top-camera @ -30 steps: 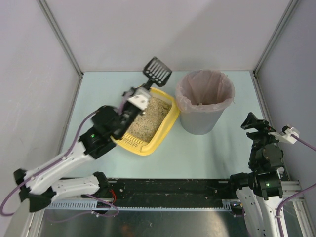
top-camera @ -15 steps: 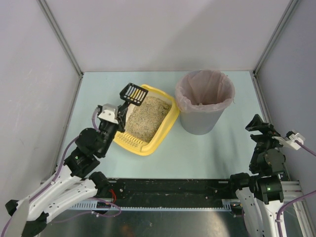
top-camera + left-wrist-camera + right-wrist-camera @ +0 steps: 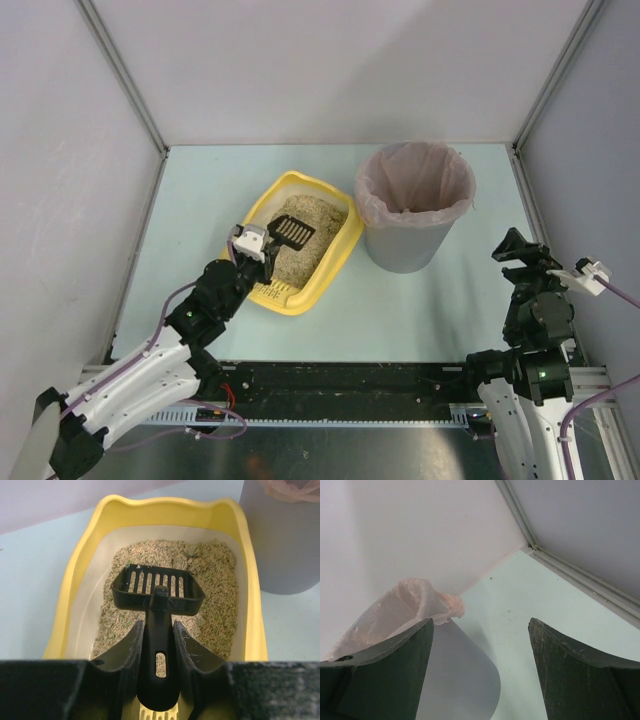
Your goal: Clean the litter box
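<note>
two arms: left one working, right one idle by the right edge of the table (image 3: 200,200).
left gripper (image 3: 158,630): closed narrowly on the handle of the black scoop (image 3: 159,591), a finger pressed to each side.
scoop: slotted head well above the litter (image 3: 215,575), about mid-tray; not yet down at it. no clumps visible on the head.
litter box (image 3: 338,256): yellow tray at mid-table, left of centre, set askew with its slotted lip toward the near left corner.
bin (image 3: 400,255): grey, pinkish liner, just beside the tray's right rim, toward the far right corner; touching or not, cannot tell.
right gripper (image 3: 480,645): jaws spread wide, nothing between them, pointed toward the bin.
step in hand: judged to be the start of a sifting pass, scoop poised to dig.
next move: lower the head into the granules, push along the tray, lift and let loose litter fall through the slots — then carry over the bin's rim without clipping it.
</note>
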Motion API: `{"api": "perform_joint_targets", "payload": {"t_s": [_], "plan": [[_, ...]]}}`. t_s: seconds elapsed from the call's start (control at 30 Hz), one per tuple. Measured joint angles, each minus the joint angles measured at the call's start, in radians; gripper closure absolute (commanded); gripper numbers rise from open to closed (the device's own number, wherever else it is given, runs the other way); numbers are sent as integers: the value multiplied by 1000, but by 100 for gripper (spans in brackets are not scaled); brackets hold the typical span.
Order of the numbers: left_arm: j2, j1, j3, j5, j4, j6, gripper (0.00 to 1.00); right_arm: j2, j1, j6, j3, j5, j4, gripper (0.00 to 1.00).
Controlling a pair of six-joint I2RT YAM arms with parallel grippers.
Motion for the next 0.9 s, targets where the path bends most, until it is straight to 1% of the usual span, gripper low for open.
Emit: {"api": "perform_joint_targets", "payload": {"t_s": [0.17, 0.4, 0.57, 0.7, 0.9], "plan": [[55, 7, -29, 35, 130, -18, 100, 18, 0, 15, 0, -13, 2, 19], [194, 14, -81, 50, 312, -29, 100, 48, 0, 23, 0, -33, 3, 19], [316, 51, -82, 88, 400, -38, 100, 57, 0, 24, 0, -34, 6, 19], [381, 75, -92, 119, 476, -47, 100, 61, 0, 26, 0, -37, 11, 19], [509, 93, -105, 166, 584, -54, 100, 65, 0, 26, 0, -37, 17, 19]]}}
